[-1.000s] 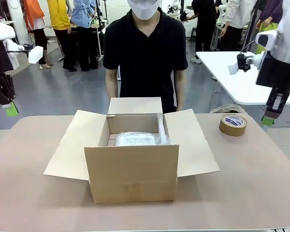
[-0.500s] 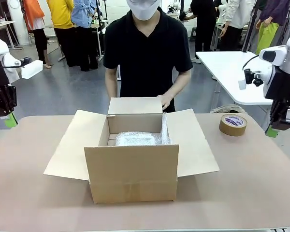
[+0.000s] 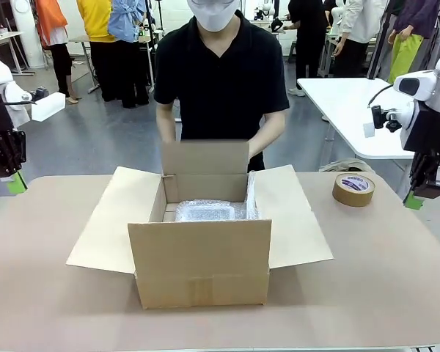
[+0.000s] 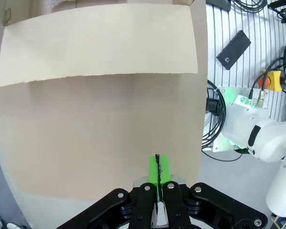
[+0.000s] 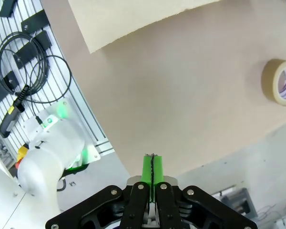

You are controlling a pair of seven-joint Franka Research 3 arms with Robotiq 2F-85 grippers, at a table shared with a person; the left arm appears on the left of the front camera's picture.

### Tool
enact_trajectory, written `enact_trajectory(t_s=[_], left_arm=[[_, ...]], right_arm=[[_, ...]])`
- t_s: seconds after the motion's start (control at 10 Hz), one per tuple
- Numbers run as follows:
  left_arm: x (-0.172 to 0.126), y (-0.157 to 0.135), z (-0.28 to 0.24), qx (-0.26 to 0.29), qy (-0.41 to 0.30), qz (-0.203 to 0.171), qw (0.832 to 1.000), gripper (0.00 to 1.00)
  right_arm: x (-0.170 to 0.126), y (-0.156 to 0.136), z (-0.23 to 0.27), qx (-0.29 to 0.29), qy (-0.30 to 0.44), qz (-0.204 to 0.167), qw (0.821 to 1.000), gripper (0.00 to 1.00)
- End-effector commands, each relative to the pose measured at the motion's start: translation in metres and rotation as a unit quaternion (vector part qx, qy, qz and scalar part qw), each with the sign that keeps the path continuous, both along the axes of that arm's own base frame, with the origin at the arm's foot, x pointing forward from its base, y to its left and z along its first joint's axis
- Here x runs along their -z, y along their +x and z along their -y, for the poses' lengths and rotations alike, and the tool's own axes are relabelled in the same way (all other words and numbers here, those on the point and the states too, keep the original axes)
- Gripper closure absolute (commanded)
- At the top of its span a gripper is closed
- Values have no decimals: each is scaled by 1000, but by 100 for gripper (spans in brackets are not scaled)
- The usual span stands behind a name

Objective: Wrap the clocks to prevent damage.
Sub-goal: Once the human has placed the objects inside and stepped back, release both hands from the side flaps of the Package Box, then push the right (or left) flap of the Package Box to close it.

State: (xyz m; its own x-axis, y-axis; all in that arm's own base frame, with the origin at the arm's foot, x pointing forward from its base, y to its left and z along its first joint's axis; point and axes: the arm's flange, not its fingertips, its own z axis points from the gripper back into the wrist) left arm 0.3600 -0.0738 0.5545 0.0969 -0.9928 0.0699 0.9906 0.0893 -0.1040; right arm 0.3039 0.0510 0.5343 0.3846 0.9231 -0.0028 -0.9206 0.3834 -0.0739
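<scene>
An open cardboard box (image 3: 199, 257) stands mid-table with its side flaps spread. Inside lies a bundle in clear bubble wrap (image 3: 205, 211); no clock face shows through it. The person's hands hold the far flap (image 3: 205, 158) upright. My left gripper (image 3: 16, 182) hangs shut above the table's left edge, far from the box; its green pads (image 4: 157, 169) are pressed together over bare table. My right gripper (image 3: 413, 200) hangs shut above the right edge, with its pads (image 5: 152, 168) closed and nothing between them.
A roll of brown packing tape (image 3: 353, 189) lies flat at the back right, also seen as the tape roll (image 5: 281, 82) in the right wrist view. A box flap (image 4: 97, 45) fills the top of the left wrist view. People stand behind, beside a white table (image 3: 356, 117).
The person has brought both hands to the far flap and raised it from flat to upright. Both arms dropped lower earlier and have held still over the last half second.
</scene>
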Motion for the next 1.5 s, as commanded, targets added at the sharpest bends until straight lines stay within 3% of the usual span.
enact_trajectory(t_s=[0.0, 1.4], left_arm=[[-1, 0, 1, -9, 0, 0, 1000, 100], [-1, 0, 1, -9, 0, 0, 1000, 100]], right_arm=[[0, 0, -1, 6, 0, 3, 1000, 99], [0, 0, -1, 6, 0, 3, 1000, 99]])
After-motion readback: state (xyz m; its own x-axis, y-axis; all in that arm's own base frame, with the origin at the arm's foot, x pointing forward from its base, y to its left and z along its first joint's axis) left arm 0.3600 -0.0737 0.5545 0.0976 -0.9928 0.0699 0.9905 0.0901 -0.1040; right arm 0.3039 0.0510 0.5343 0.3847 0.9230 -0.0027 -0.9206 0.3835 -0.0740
